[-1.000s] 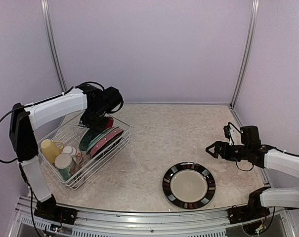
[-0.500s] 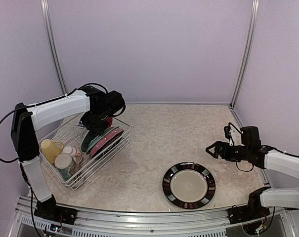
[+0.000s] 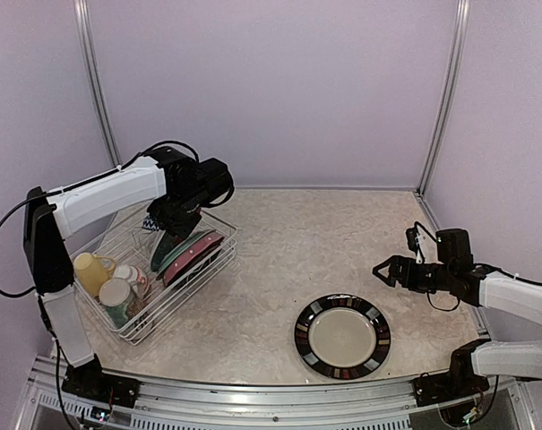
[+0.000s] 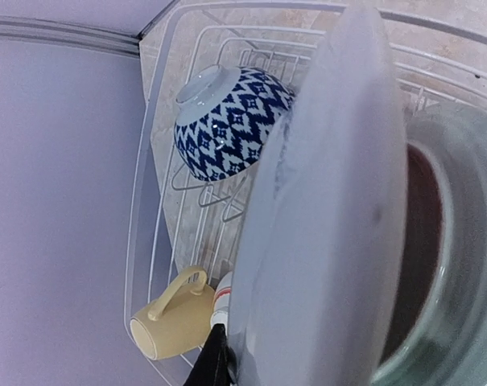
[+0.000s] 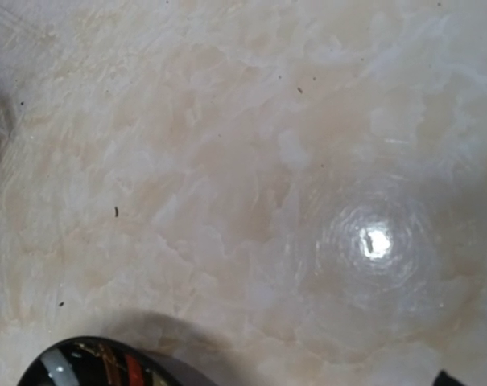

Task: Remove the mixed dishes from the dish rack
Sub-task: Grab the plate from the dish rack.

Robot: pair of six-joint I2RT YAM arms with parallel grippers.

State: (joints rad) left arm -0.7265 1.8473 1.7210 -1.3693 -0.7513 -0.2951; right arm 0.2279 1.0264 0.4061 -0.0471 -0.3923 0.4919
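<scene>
White wire of the dish rack [image 3: 190,291], at the left of the worktop [image 3: 288,242], holds a yellow mug [image 3: 90,269], a blue-patterned bowl [image 4: 227,121] and upright plates. The left fingers [image 4: 215,366] pinch the rim of the pale plate [image 4: 332,201] at the rack's far end, so I judge the lift should go slowly, straight up along the tines, without dragging the neighbouring green plate [image 4: 452,241]. Further right a dark-rimmed plate [image 3: 342,336] lies flat on the worktop and the right fingers [image 3: 389,263] hang spread wide, holding nothing; no brand, label or writing is readable.
</scene>
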